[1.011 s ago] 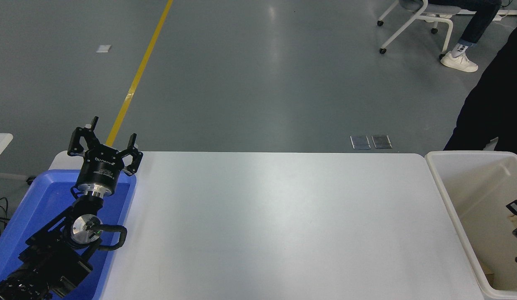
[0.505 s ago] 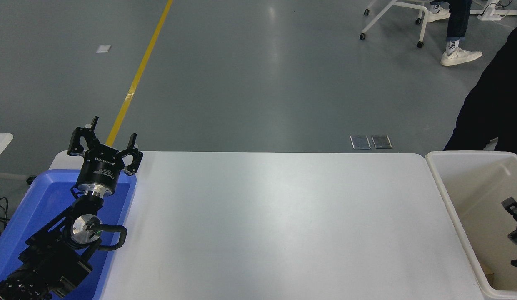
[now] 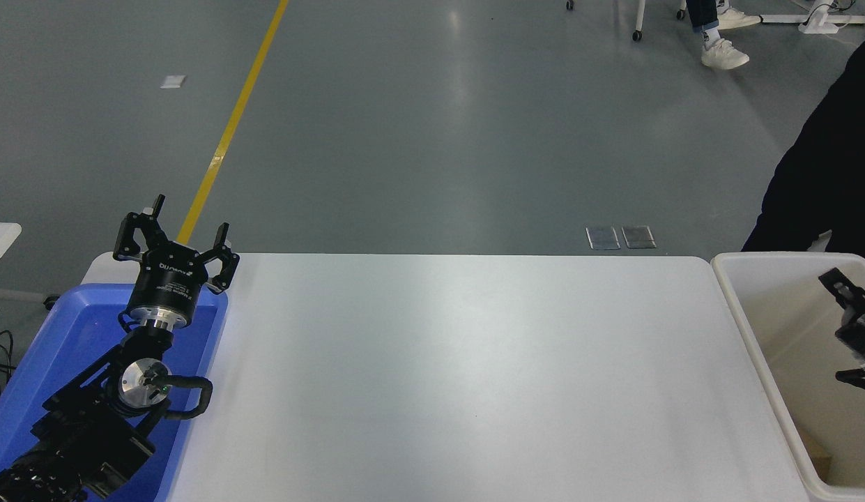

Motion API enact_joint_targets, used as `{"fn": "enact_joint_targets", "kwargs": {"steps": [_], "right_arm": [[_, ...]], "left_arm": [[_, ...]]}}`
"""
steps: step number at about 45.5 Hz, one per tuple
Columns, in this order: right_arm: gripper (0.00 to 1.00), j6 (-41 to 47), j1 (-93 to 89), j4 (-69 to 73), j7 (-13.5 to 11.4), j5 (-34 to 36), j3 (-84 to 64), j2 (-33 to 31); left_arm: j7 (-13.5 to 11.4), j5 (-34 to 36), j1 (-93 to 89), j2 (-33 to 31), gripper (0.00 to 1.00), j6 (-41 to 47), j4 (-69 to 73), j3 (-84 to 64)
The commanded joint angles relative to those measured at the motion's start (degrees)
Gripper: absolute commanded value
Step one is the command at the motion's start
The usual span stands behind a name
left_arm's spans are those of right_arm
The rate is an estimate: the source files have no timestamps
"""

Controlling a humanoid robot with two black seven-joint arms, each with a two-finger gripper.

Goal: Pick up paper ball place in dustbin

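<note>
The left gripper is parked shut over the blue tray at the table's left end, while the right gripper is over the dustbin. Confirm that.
One thing is wrong. The head view shows the left gripper open, its fingers spread wide. The rest stands: it is parked over the blue tray at the table's left end, and the right gripper is over the dustbin.

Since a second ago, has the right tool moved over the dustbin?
Yes. The right tool has risen in the picture, up and slightly left, toward the far rim of the dustbin, which has stayed put.
</note>
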Motion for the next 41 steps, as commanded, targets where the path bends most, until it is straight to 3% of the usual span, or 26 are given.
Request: {"fn": "enact_joint_targets", "kwargs": {"steps": [1,13,26,41], "right_arm": [[1.0,2.09,14.72,10.11,-0.07,-0.92,-5.71,-0.63],[1.0,8.59,33.79,26.81,-0.25,-4.87,-12.48,-0.28],[1.0,22.21,51.19,42.1,-0.25,-9.18,-18.37,-0.28],[1.0,29.42,66.84,62.85,-0.25,-9.62,-23.29,-1.42]], "left_arm": [[0.0,0.01,-0.02,0.0,0.98,0.01,0.01,0.02],[0.0,0.01,-0.02,0.0,0.98,0.01,0.01,0.02],[0.0,0.01,-0.02,0.0,0.98,0.01,0.01,0.02],[0.0,0.01,0.07,0.0,0.98,0.01,0.01,-0.07]]}}
